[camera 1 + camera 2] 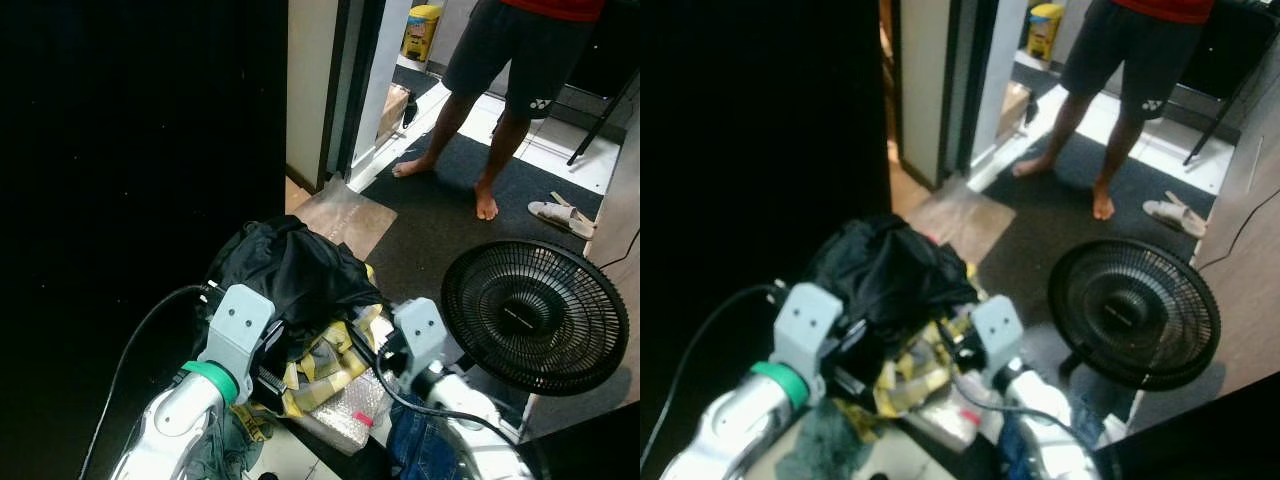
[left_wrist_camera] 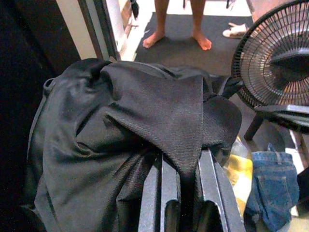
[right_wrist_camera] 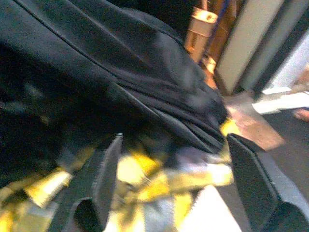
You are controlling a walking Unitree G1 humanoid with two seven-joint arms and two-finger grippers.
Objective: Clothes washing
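Note:
A bundle of clothes lies between my two arms: a black garment on top and a yellow checked cloth under it. In the left wrist view my left gripper is shut on a fold of the black garment, pinched between its black fingers. In the right wrist view my right gripper stands open, its fingers spread wide just before the yellow checked cloth and the black garment. Both wrists flank the bundle from below.
A black floor fan stands close on the right. A person stands barefoot on a dark mat ahead, with sandals beside. A doorframe rises ahead left. Blue jeans lie on the floor. Darkness fills the left.

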